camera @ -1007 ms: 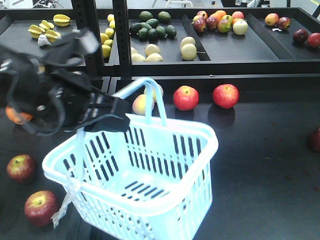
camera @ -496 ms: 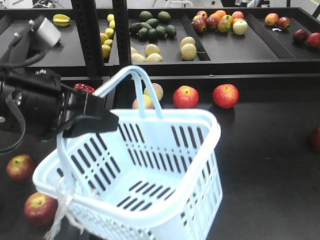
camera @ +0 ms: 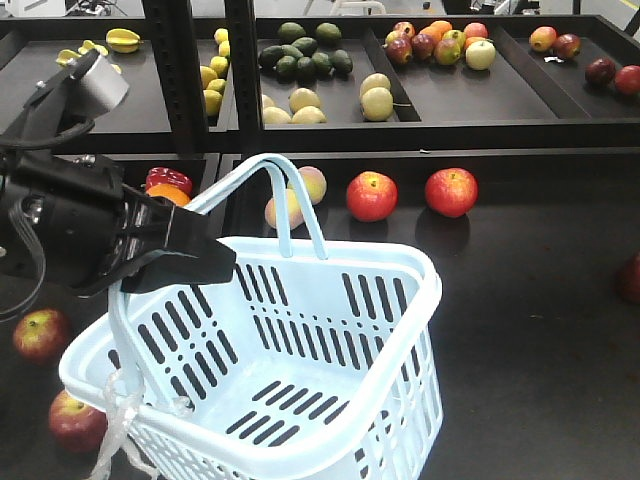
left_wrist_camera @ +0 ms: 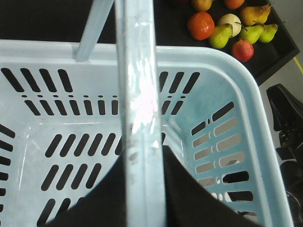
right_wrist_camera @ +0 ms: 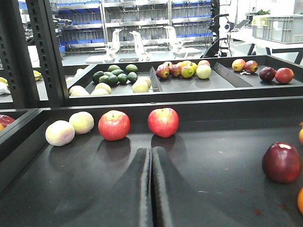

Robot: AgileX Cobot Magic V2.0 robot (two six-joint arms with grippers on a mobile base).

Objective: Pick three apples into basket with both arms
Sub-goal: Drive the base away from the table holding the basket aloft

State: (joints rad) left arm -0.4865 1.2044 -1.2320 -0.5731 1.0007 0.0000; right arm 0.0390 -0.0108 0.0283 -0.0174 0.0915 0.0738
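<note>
The pale blue basket point(camera: 300, 400) hangs tilted above the black table, held by one hoop handle point(camera: 120, 320). My left gripper point(camera: 205, 262) is shut on that handle; in the left wrist view the handle point(left_wrist_camera: 139, 94) runs between the dark jaws of the left gripper point(left_wrist_camera: 143, 153), and the basket point(left_wrist_camera: 246, 94) is empty. Two red apples point(camera: 372, 196) point(camera: 451, 192) sit behind the basket, and a dark red apple point(camera: 632, 278) lies at the right edge. My right gripper point(right_wrist_camera: 151, 161) is shut on nothing, low over the table, facing two apples point(right_wrist_camera: 114, 125) point(right_wrist_camera: 163, 122); the dark apple point(right_wrist_camera: 282, 162) is to its right.
Two more red apples point(camera: 40, 335) point(camera: 78, 420) lie left of the basket. Pale peaches point(camera: 290, 205) sit behind the handles. The upper shelf point(camera: 450, 95) holds avocados, yellow fruit and mixed apples. Black rack posts point(camera: 243, 70) stand at the back left.
The left arm has moved only a little with the basket, which hangs at about the same tilt as before. In the last half second the handles dropped slightly.
</note>
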